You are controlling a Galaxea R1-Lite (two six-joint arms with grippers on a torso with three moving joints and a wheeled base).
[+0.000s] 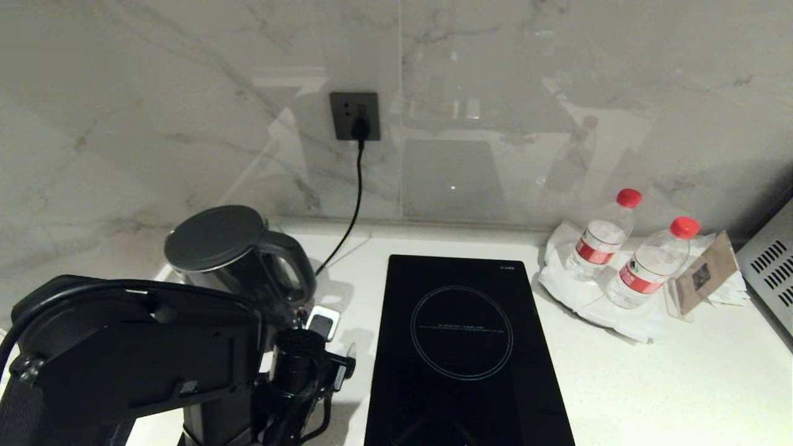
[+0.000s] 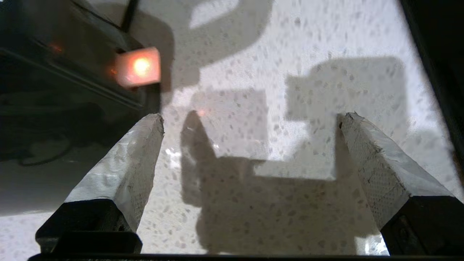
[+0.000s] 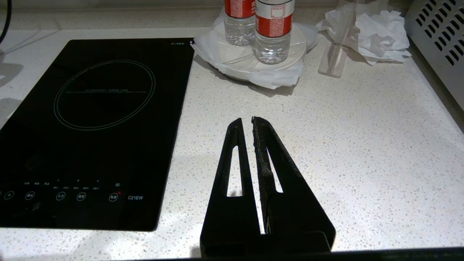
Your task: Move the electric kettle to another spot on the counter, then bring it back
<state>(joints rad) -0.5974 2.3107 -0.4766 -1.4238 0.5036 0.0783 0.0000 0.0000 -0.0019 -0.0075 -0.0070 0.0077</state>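
Note:
The electric kettle (image 1: 235,254) is glossy black with a flat lid. It stands at the back left of the white speckled counter (image 1: 650,384), its loop handle turned toward the hob. My left gripper (image 1: 337,341) hovers low just in front of the handle. In the left wrist view the left gripper (image 2: 250,119) is open, with only bare counter (image 2: 253,54) between its white-wrapped fingers. The kettle's dark body (image 2: 54,72), with an orange glowing light, lies just beyond one fingertip. My right gripper (image 3: 246,119) is shut and empty above the counter (image 3: 344,145), beside the hob.
A black glass hob (image 1: 461,347) lies in the middle of the counter. A cord (image 1: 350,217) runs from a wall socket (image 1: 355,116) down behind the kettle. Two red-capped water bottles (image 1: 604,238) stand on white paper at the back right, next to a brown card (image 1: 703,272) and a vented appliance (image 1: 768,266).

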